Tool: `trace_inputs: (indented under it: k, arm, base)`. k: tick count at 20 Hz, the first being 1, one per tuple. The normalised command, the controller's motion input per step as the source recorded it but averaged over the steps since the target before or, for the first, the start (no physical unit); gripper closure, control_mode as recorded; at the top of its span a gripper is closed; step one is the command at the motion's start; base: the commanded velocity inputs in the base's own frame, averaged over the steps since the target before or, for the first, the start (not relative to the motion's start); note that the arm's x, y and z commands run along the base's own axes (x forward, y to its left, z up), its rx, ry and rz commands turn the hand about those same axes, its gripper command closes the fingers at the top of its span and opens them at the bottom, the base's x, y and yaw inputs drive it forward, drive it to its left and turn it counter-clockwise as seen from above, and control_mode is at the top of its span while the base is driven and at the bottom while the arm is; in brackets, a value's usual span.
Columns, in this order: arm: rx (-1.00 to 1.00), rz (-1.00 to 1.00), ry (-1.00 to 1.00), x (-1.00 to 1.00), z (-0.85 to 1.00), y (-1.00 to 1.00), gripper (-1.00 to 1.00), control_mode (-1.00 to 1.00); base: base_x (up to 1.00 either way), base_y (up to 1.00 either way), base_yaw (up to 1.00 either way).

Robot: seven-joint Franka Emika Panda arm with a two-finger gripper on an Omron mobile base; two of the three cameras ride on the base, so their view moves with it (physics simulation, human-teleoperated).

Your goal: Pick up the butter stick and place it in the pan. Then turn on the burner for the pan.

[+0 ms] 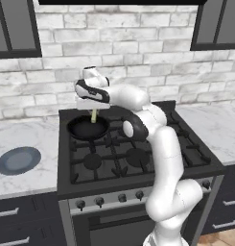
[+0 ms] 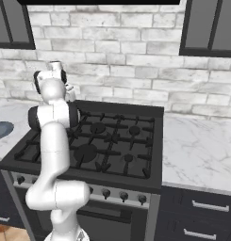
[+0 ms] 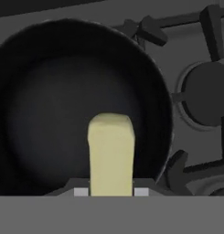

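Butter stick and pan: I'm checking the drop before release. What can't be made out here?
- Right base view: the arm hides the pan.
- Hand view: the butter stick's gripped end is cut off at the bottom.
- Left base view: the gap between stick and pan is too small to judge.

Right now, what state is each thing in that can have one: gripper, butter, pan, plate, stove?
gripper: shut on the butter stick, above the pan.
butter stick: held upright, hanging over the pan, not yet released.
pan: on the stove's rear left burner, nothing inside yet.
plate: bare, on the counter left of the stove.
stove: no flame visible.
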Motion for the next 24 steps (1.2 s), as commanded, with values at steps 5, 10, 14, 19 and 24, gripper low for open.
trace_inputs:
  k: [5,10,14,19,24]
  arm:
    - [0.16,0.11,-0.04,0.07,-0.42,-0.07,1.0,-1.0]
    - [0.07,0.02,-0.05,0.14,-0.15,0.07,1.0,-1.0]
    - [0.02,0.0,-0.01,0.23,0.0,0.16,1.0,-1.0]
    - [0.0,0.0,0.0,0.09,0.0,0.17,1.0,-1.0]
    - [0.0,0.0,0.02,0.04,0.0,0.18,1.0,-1.0]
  base:
    - [0.0,0.0,0.0]
    - [0.0,0.0,0.0]
    - [0.0,0.0,0.0]
    - [0.0,0.0,0.0]
    - [0.0,0.0,0.0]
